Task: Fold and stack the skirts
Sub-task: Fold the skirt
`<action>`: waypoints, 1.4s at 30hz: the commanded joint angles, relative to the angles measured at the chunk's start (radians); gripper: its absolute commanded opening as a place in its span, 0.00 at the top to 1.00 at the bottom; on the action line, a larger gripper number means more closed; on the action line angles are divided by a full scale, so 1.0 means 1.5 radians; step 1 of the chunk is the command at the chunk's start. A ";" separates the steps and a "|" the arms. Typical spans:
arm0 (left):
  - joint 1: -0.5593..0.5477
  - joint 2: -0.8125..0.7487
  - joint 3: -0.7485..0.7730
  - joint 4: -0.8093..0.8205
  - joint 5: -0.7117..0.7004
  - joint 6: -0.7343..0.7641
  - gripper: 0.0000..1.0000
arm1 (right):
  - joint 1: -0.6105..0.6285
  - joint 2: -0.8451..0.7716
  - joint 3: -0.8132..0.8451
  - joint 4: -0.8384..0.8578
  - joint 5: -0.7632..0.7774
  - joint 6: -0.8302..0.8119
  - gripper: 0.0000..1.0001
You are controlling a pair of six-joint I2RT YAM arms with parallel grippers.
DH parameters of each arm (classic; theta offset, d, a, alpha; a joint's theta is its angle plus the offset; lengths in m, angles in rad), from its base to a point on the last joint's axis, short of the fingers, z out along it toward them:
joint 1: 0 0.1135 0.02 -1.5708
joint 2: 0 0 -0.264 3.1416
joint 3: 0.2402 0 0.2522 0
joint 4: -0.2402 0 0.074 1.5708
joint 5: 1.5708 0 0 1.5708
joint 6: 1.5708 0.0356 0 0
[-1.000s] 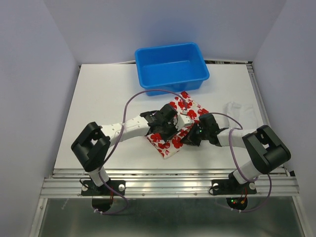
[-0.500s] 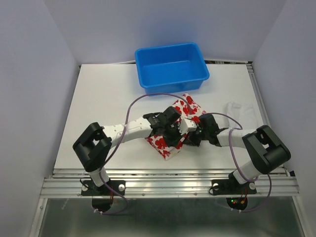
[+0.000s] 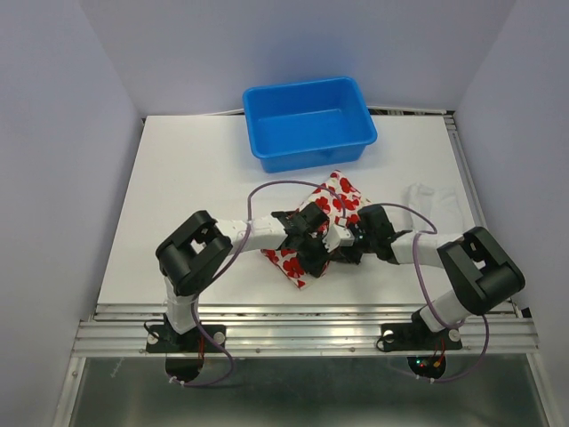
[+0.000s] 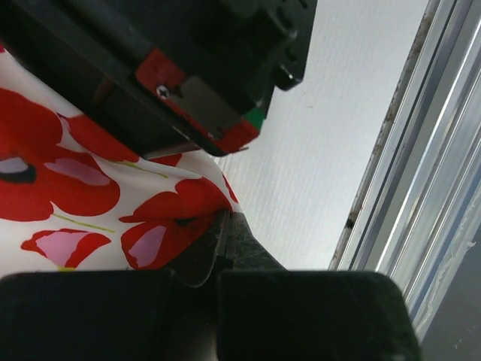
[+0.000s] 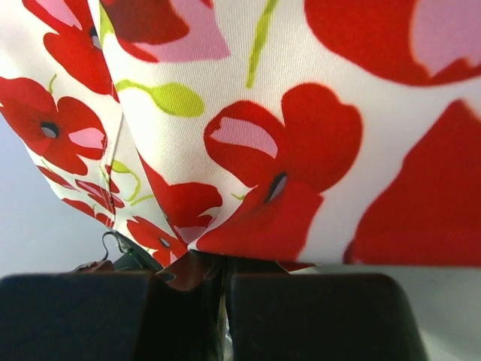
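Observation:
The flowered skirt point(image 3: 340, 192) lies bunched in the middle of the table, white with red blotches. My left gripper point(image 3: 313, 245) is over its near part, shut on a fold of the cloth, as the left wrist view point(image 4: 223, 229) shows on the red-flowered fabric point(image 4: 75, 188). My right gripper point(image 3: 348, 242) sits close beside it at the skirt's right edge, also shut on the cloth point(image 5: 301, 113), with its jaws point(image 5: 224, 263) pinching the edge. The plain white skirt point(image 3: 434, 199) lies flat at the right, faint against the white table.
A blue tub point(image 3: 311, 153) stands at the back centre, just beyond the flowered skirt. Metal rails point(image 3: 311, 318) run along the table's near edge and show in the left wrist view point(image 4: 421, 188). The right gripper's black body point(image 4: 188, 68) is just to the right of my left gripper.
My left arm has swung right and nearer, bringing its gripper next to the right gripper. The flowered skirt has bunched narrower. The right arm has hardly moved.

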 commanded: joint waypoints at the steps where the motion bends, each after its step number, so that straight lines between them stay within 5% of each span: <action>1: 0.005 0.010 -0.020 0.023 0.026 0.004 1.00 | 0.007 -0.020 0.017 -0.100 0.045 -0.061 0.99; 6: 0.014 0.005 -0.044 0.026 0.030 0.010 1.00 | -0.022 -0.030 0.134 -0.305 0.038 -0.204 0.97; 9: 0.018 -0.005 -0.058 0.032 0.032 0.010 1.00 | -0.070 -0.049 0.206 -0.421 0.047 -0.267 0.81; 20: 0.019 -0.001 -0.055 0.035 0.036 0.010 1.00 | -0.194 -0.050 0.294 -0.455 0.121 -0.422 0.57; 24: 0.019 -0.003 -0.057 0.032 0.035 0.011 1.00 | -0.232 -0.030 0.300 -0.482 0.139 -0.458 0.41; 31: 0.018 -0.003 -0.058 0.039 0.039 0.008 1.00 | -0.276 -0.008 0.290 -0.426 0.197 -0.491 0.49; 42: 0.019 -0.001 -0.053 0.037 0.038 0.011 1.00 | -0.288 0.101 0.337 -0.317 0.191 -0.489 0.78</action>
